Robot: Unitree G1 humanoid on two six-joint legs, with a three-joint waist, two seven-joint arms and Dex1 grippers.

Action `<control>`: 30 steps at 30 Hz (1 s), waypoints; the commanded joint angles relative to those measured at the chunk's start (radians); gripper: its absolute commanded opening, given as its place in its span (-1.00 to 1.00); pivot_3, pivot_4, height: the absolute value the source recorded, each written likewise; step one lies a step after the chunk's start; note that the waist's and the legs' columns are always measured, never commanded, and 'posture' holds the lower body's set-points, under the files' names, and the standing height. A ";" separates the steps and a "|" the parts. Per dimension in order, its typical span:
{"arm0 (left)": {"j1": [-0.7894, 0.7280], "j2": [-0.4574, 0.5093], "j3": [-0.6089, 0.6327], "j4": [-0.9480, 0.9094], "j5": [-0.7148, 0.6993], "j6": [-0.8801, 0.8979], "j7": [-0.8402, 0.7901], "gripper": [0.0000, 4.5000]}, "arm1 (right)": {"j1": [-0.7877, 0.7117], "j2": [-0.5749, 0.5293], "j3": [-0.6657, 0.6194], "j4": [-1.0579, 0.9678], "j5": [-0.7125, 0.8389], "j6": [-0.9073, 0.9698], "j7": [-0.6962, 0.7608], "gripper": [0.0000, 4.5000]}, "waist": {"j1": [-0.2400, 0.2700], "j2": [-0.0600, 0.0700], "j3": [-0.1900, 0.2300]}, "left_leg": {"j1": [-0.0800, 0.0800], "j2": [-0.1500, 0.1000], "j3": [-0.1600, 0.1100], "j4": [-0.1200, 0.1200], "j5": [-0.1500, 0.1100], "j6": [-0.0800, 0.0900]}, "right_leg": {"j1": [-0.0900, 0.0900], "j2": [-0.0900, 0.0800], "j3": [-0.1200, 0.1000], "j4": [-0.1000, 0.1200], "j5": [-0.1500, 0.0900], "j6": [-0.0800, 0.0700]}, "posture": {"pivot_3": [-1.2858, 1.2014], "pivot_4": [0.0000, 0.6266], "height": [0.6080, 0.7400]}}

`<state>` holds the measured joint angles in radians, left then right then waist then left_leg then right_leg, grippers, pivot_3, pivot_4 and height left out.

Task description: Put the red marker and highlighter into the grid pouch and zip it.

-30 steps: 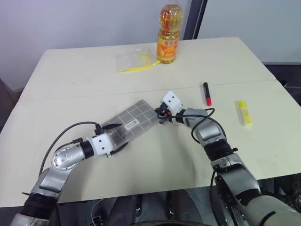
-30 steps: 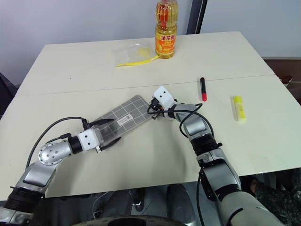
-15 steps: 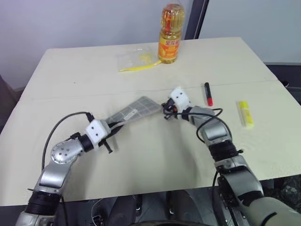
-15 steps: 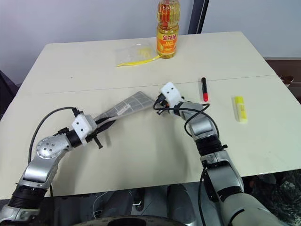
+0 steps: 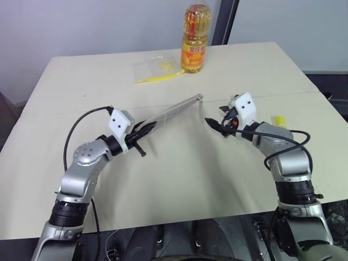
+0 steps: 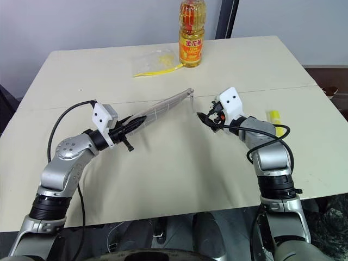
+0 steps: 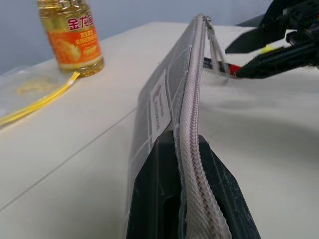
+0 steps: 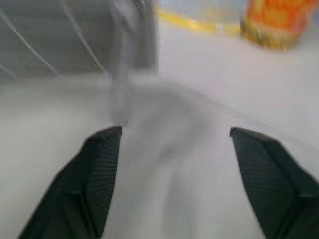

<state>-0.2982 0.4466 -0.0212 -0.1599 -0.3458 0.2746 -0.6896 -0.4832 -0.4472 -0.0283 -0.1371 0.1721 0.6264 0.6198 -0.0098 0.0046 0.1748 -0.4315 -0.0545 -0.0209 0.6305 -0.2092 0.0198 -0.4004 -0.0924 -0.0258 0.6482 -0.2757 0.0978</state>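
Left fingers (image 7: 192, 199) pinching flat gridded fabric pouch (image 7: 169, 89)

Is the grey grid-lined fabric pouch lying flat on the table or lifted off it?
Lifted. The grey grid-lined fabric pouch is held edge-up above the cream table, one end clamped in the left claw; its zipper edge faces up.

left tool (image 6: 126, 126) gripping raised grid pouch (image 6: 163, 106), right tool (image 6: 205, 118) spread beside it
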 commanded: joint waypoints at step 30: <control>-0.034 -0.083 -0.127 0.011 0.111 -0.044 -0.020 -1.00 | -0.056 0.022 0.155 -0.071 -0.035 0.047 -0.083 -0.99 | 0.001 -0.002 0.001 | 0.000 0.000 0.000 0.000 0.000 0.000 | 0.000 0.000 0.000 -0.001 0.000 0.000 | 0.03 -0.52 1.00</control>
<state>-0.3259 0.3685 -0.1283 -0.1201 -0.2472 0.2494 -0.7059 -0.5291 -0.4125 0.1035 -0.1484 0.1451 0.6723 0.5195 -0.0084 0.0028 0.1757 -0.4316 -0.0547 -0.0210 0.6303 -0.2092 0.0197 -0.4003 -0.0928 -0.0257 0.6475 -0.2758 0.0976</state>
